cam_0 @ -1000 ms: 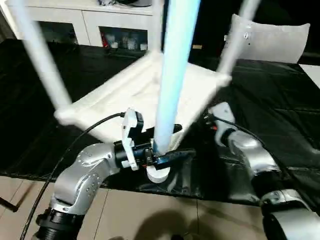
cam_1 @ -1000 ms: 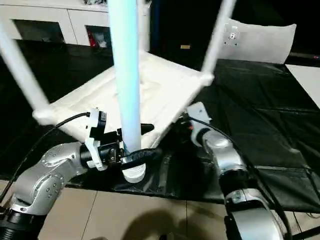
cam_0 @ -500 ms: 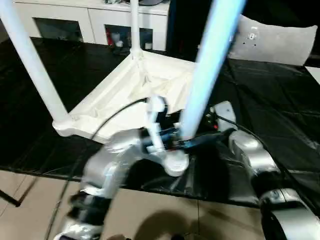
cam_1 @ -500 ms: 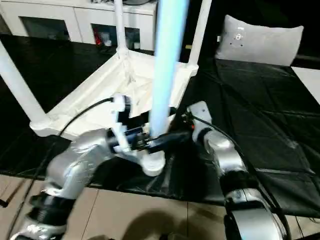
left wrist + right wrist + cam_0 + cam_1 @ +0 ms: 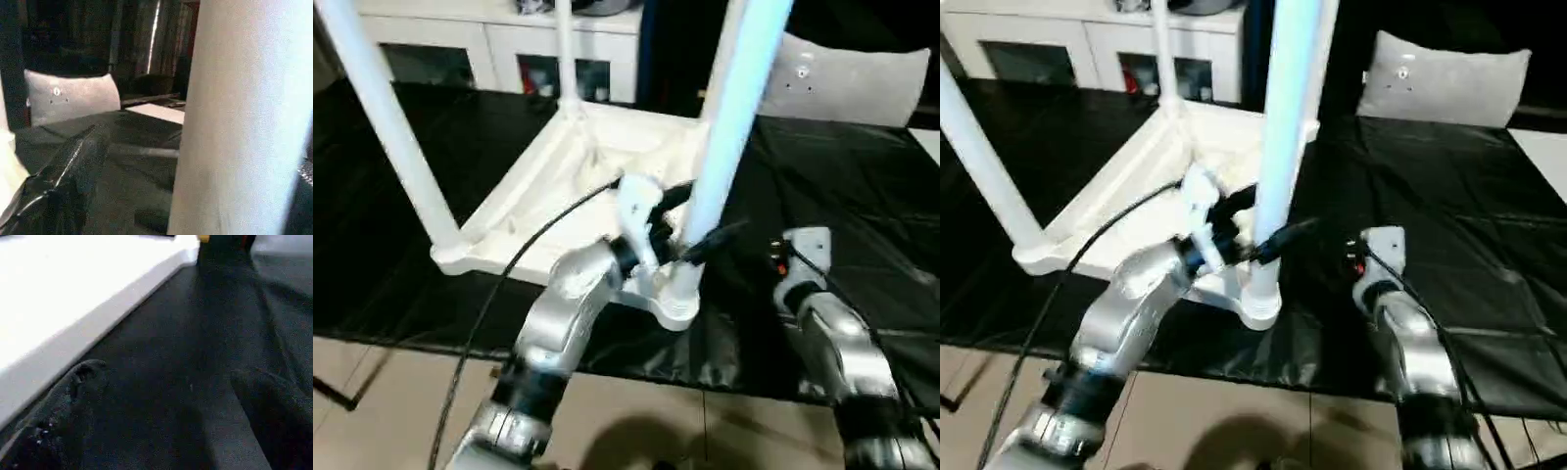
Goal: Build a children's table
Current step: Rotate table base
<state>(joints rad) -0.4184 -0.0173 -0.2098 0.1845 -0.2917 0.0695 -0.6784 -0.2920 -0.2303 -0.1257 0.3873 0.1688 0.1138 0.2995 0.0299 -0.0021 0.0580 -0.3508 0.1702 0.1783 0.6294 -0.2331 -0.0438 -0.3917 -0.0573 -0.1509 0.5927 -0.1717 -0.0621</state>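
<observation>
The children's table lies upside down on a black-covered surface, its white ribbed top (image 5: 563, 171) facing up. Legs rise from its corner sockets: one at the left (image 5: 396, 147), one at the far corner (image 5: 565, 59), and a near leg (image 5: 729, 117) by the front edge. My left gripper (image 5: 715, 208) is open and straddles the near leg just above its socket (image 5: 674, 308). In the left wrist view a finger (image 5: 68, 161) stands apart from that leg (image 5: 244, 122). My right gripper (image 5: 166, 374) is open, low over the black cover beside the top's edge (image 5: 98, 318), with nothing between its fingers.
A white cabinet (image 5: 499, 39) stands behind the work. A grey cushion (image 5: 852, 78) lies at the back right. The black cover's front edge (image 5: 734, 377) drops to a tiled floor. My right forearm (image 5: 837, 338) lies to the right of the near corner.
My left arm has swung right and forward with the near leg between its fingers, and the table top has turned with it. My right arm has drawn back to the right.
</observation>
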